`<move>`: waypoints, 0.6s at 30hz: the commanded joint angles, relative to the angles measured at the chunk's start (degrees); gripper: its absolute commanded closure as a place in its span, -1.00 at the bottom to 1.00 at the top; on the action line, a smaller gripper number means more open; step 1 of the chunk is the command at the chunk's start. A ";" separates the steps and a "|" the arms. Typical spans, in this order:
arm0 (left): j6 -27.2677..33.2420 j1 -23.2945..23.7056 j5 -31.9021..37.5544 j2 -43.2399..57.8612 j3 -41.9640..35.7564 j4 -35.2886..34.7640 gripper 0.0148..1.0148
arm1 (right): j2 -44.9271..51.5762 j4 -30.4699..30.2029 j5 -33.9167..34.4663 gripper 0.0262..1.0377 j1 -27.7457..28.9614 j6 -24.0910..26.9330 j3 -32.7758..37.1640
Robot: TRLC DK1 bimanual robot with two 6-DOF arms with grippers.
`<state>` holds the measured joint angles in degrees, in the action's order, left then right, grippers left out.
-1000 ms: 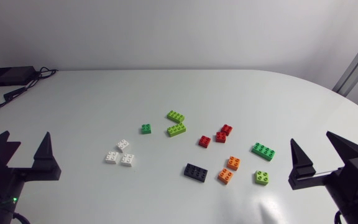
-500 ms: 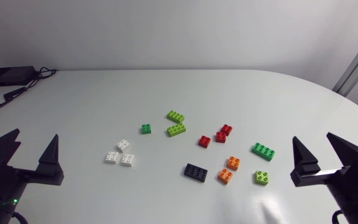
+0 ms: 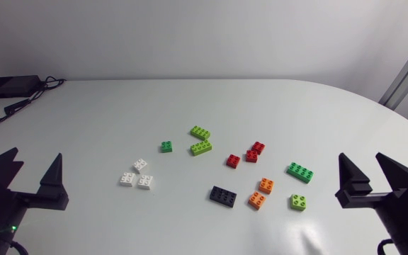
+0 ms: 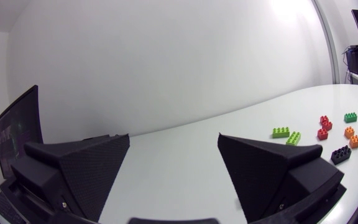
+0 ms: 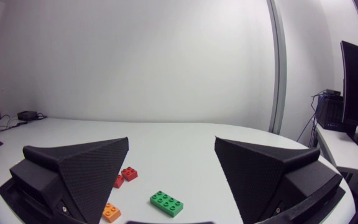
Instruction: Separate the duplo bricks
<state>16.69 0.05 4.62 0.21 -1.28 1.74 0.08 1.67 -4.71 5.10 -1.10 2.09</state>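
Duplo bricks lie scattered mid-table, two of the red ones touching each other. Three white bricks [image 3: 137, 176] sit left of centre, with a small dark green brick [image 3: 166, 146] and two lime bricks [image 3: 201, 147] behind them. Three red bricks [image 3: 251, 156], a black brick [image 3: 223, 196], two orange bricks [image 3: 256, 200], a long green brick [image 3: 299, 171] and a small lime brick [image 3: 299, 202] lie to the right. My left gripper [image 3: 34, 157] [image 4: 174, 138] stands open near the front left, far from the bricks. My right gripper [image 3: 360, 157] [image 5: 171, 140] is open at the front right, the long green brick [image 5: 166, 203] just ahead of it.
A black box [image 3: 9, 86] with cables lies at the far left corner of the white table [image 3: 211, 106].
My right gripper has drifted slightly to the right, away from the bricks. My left gripper shifted a little sideways. No brick has moved.
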 commanded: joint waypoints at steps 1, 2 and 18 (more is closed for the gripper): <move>-2.63 1.09 -0.58 -0.82 1.45 -0.33 -0.94 | -0.52 -0.18 -0.56 -0.92 0.87 -4.87 -2.35; -3.24 1.44 -0.58 -0.73 1.45 -0.77 -0.94 | -0.52 -0.18 -0.56 -0.92 0.87 -5.14 -2.35; -8.78 4.87 -0.67 -0.73 1.37 -1.21 -0.94 | -0.43 -0.35 -0.30 -0.92 2.81 -5.05 -2.35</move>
<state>10.15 4.27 4.43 0.25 -1.28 0.62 0.08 1.65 -4.69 7.57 -4.10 2.09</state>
